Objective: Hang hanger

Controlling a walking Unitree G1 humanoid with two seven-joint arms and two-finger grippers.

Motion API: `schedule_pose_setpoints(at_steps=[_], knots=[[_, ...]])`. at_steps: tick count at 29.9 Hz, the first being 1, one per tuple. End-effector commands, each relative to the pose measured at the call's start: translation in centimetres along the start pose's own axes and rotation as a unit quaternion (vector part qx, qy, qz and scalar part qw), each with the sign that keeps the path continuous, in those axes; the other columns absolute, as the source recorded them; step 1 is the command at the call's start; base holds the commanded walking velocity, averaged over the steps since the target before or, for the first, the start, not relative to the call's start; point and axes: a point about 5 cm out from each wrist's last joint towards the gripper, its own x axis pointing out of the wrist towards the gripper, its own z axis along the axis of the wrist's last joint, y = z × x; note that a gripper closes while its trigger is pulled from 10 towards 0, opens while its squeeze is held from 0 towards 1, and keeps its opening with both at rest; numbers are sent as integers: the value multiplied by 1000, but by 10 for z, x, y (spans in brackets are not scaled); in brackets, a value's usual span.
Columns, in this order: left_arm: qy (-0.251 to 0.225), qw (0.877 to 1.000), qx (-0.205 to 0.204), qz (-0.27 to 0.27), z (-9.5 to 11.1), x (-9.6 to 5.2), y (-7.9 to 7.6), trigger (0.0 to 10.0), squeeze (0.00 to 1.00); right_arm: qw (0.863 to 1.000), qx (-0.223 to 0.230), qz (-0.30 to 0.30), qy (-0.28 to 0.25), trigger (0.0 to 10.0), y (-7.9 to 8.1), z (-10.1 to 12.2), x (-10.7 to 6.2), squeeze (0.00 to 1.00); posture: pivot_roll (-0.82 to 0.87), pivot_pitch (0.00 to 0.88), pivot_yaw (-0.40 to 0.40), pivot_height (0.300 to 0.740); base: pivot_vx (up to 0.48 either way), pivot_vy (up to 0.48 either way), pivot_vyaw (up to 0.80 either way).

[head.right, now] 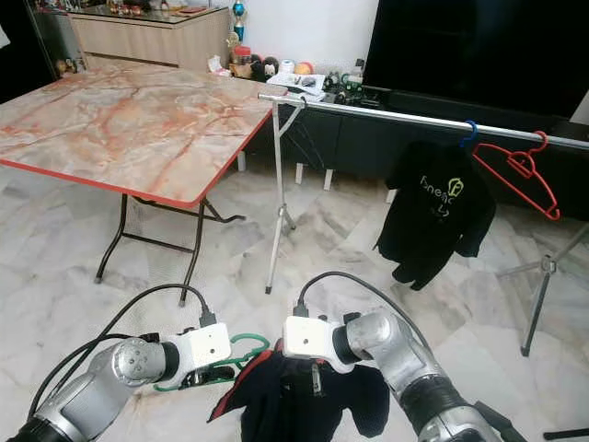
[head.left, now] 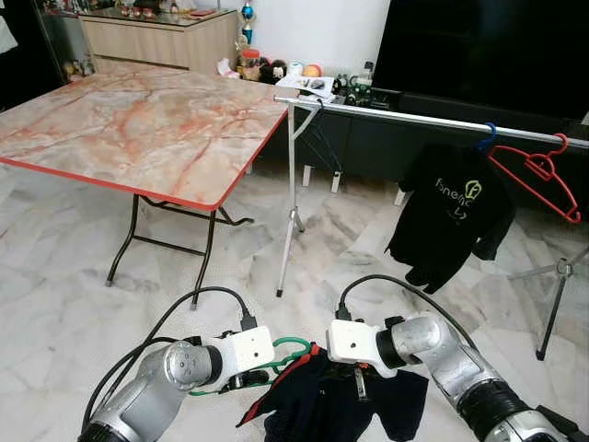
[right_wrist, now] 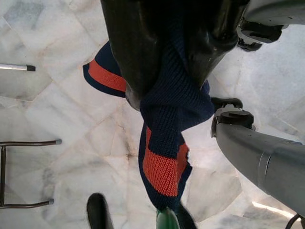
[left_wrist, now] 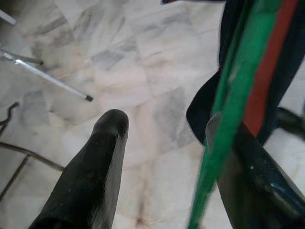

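I have the green hanger (head.left: 281, 354) low in front of me, well short of the rail (head.left: 433, 118) it must go on; a dark navy knit garment with orange bands (right_wrist: 167, 119) hangs from the right end effector over the marble floor (head.left: 55, 304); the left end effector (left_wrist: 167, 157) has its fingers apart, with the hanger wire lying against one finger and not pinched, so that side merely props it; the right end effector (right_wrist: 176, 52) is clamped on a fold of the knit, not on the hanger itself.

The risks, as I judge them: with one side loose and the other gripping only cloth, the hanger could swing or slide out as I raise it; the garment could slip off one shoulder; the hook could miss the rail, or foul the red hanger (head.left: 543, 175) and the black T-shirt (head.left: 451, 212) already hanging there.

The marble-topped desk (head.left: 138, 124) stands off to my left, its top bare; I see no containers in play.
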Motion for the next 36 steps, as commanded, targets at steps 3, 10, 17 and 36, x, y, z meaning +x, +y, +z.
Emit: schedule_pose_setpoints(at_steps=[3, 10, 17, 36], knots=[[-49, 998, -24, -32, 16, 1, -9, 10000, 0, 1000, -13, -17, -16, 10000, -8, 11, -2, 0, 145, 0, -83, 740, 0, 0, 0], [-81, 994, -50, -55, 26, 0, -13, 10000, 0, 999, -10, -26, -18, 10000, -8, 11, 0, 0, 147, 0, -83, 740, 0, 0, 0], [-115, 990, -73, -27, 35, 0, -6, 10000, 0, 1000, -9, -18, -17, 10000, -6, 11, 2, 0, 147, 0, -83, 740, 0, 0, 0], [-69, 995, -63, -48, 17, -7, -5, 0, 0, 1000, -9, -14, -9, 10000, -5, 7, 1, 0, 150, 0, -85, 740, 0, 0, 0]])
